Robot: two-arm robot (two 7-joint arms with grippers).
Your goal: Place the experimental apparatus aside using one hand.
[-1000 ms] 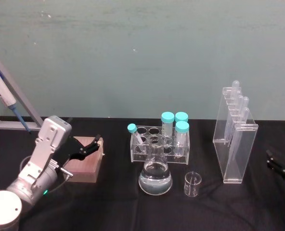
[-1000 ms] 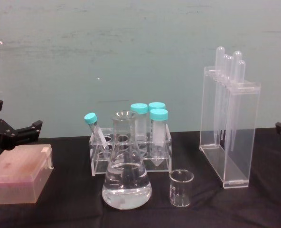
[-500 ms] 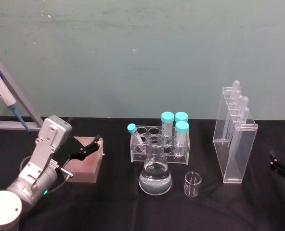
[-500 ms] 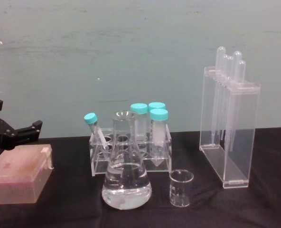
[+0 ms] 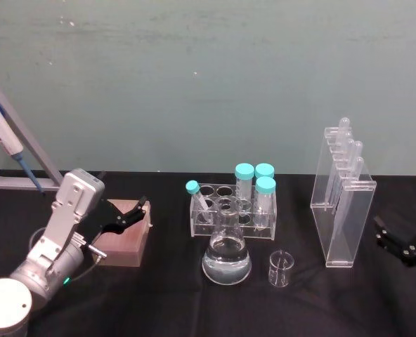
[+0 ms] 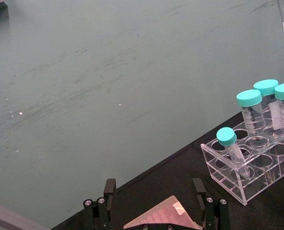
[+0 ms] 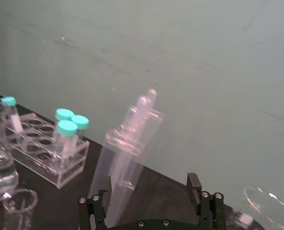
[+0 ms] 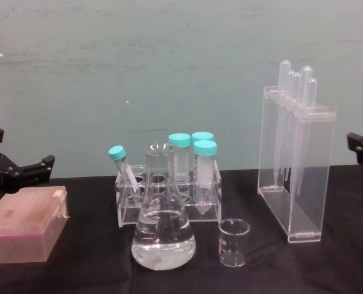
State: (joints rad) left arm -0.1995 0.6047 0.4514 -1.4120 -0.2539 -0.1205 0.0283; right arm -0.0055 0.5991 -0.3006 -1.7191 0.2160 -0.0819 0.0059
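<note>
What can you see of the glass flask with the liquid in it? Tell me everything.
The flask is clear glass, cone-shaped, with a wide round base, a narrow neck and a flared open mouth, no stopper. Clear liquid fills the lower part of the cone. It stands upright on the black table, just in front of the rack of blue-capped tubes, with the small beaker apart on its right side. Nothing grips it.

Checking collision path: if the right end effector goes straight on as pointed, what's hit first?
Probably the tall acrylic tube rack: it stands ahead of the right end effector, between its open fingers in the wrist view. Nothing shows between them; depth unclear.
</note>
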